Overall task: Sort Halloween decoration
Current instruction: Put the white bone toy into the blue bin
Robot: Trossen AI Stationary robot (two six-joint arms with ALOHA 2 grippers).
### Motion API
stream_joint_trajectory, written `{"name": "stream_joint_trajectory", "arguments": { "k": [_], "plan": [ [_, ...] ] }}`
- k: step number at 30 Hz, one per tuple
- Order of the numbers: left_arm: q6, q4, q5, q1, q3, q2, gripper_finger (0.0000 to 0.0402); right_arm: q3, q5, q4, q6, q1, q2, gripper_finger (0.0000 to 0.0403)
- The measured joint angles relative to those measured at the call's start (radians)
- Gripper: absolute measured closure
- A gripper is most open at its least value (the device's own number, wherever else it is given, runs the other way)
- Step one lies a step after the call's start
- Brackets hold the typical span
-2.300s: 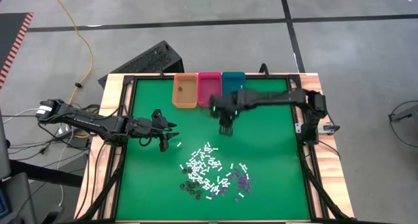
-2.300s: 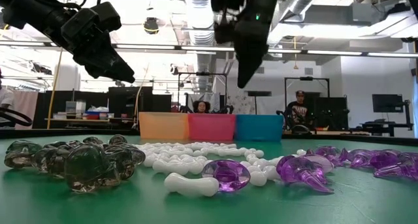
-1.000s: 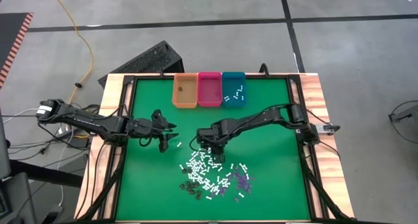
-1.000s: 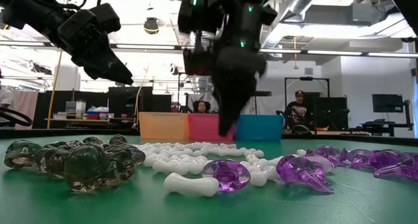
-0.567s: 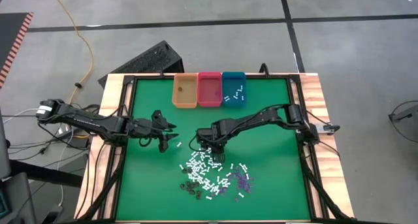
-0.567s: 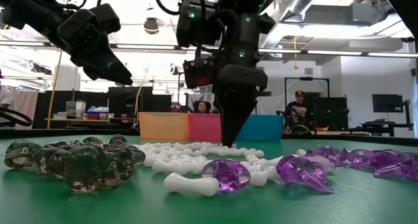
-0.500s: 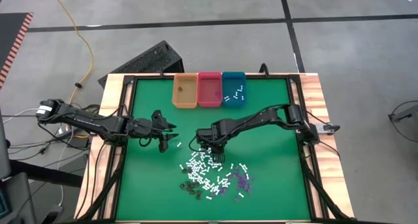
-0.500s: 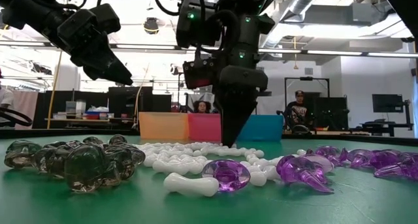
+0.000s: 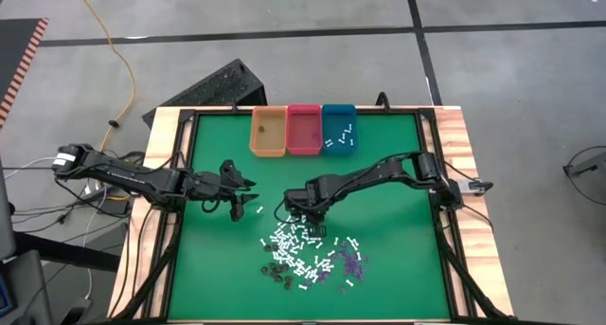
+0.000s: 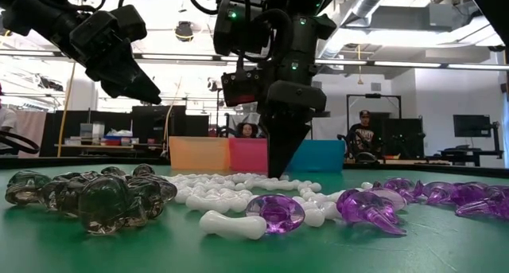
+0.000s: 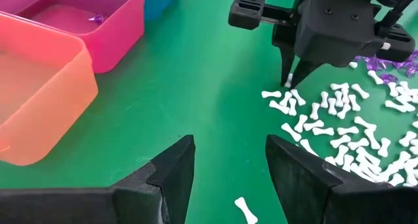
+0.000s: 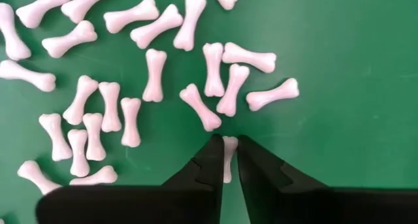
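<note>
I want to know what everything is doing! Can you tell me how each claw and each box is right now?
Right gripper: down at the pile, fingers nearly together around one white bone.
Left gripper: open, empty, hanging above the mat.
Orange bin: one small dark piece inside.
Pink bin: one purple piece inside.
Teal bin: several white bones inside.
Pile of pieces: loose on the mat, unsorted.

A robotics lab or workshop is showing itself; exposed ducts (image 10: 238, 2) are running overhead; monitors (image 10: 471, 126) are standing on benches; people (image 10: 363, 135) are sitting behind; a yellow cable (image 9: 112, 50) is trailing across concrete.
</note>
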Motion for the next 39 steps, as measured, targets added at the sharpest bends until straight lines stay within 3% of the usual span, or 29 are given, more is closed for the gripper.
{"name": "stream_joint_trajectory", "arguments": {
  "k": [10,25,32,39],
  "plan": [
    [0.000,0.000,0.001,0.000,0.000,0.000,0.0223,0.000,0.003,-0.013,-0.003,0.003,-0.002,0.0387],
    [0.000,-0.001,0.002,0.000,0.000,0.000,0.0223,-0.002,-0.006,-0.066,-0.044,-0.048,-0.053,0.0382],
    [0.000,-0.001,0.002,0.000,0.000,0.000,0.0223,-0.002,0.006,-0.121,-0.103,-0.157,-0.164,0.0381],
    [-0.002,-0.001,0.002,0.000,0.000,0.000,0.0223,-0.001,0.049,-0.164,-0.173,-0.366,-0.275,0.0381]
  ]
}}
